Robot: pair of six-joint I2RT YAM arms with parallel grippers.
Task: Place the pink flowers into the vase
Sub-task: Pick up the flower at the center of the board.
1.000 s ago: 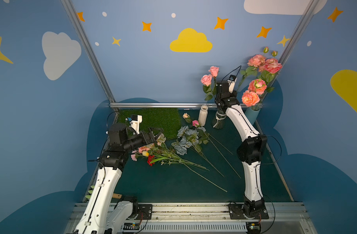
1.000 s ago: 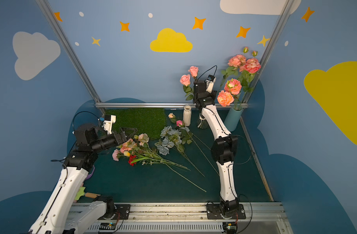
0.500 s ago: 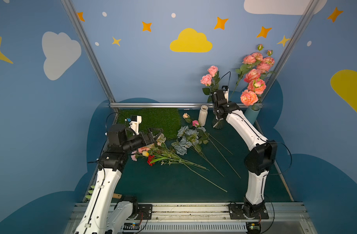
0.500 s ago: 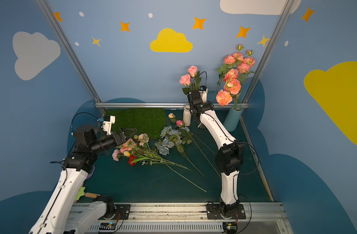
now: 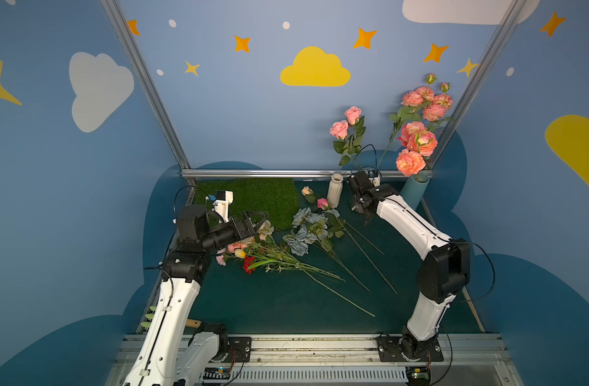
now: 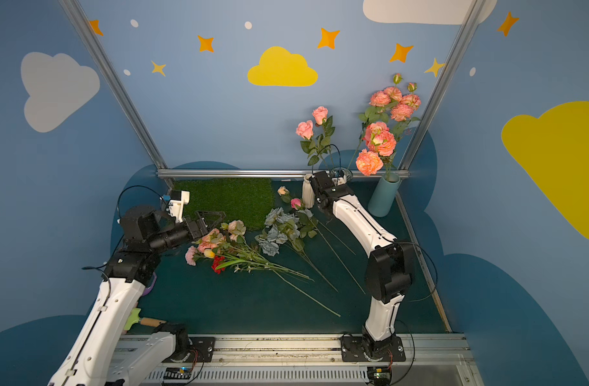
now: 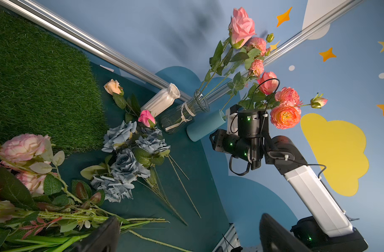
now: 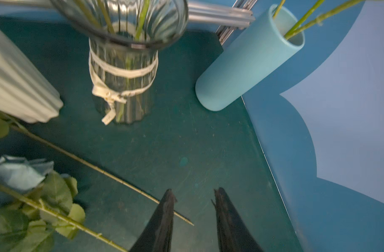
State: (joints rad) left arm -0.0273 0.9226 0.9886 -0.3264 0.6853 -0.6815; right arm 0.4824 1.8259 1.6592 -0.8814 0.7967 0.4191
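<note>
Pink flowers (image 5: 348,123): two stems in glass vase (image 8: 123,65), spray in teal vase (image 5: 415,192); several left lying on table (image 5: 286,300) under left gripper (image 5: 258,222), jaws wide; right gripper (image 8: 193,194) jaws apart, empty; part done

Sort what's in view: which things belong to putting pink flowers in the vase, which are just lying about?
Job: loose pink flowers by the left hand; glass vase with pink roses; blue vase with salmon blooms.
Lying about: grey-blue rose bunch; red carnation; grass mat; white vase.
</note>
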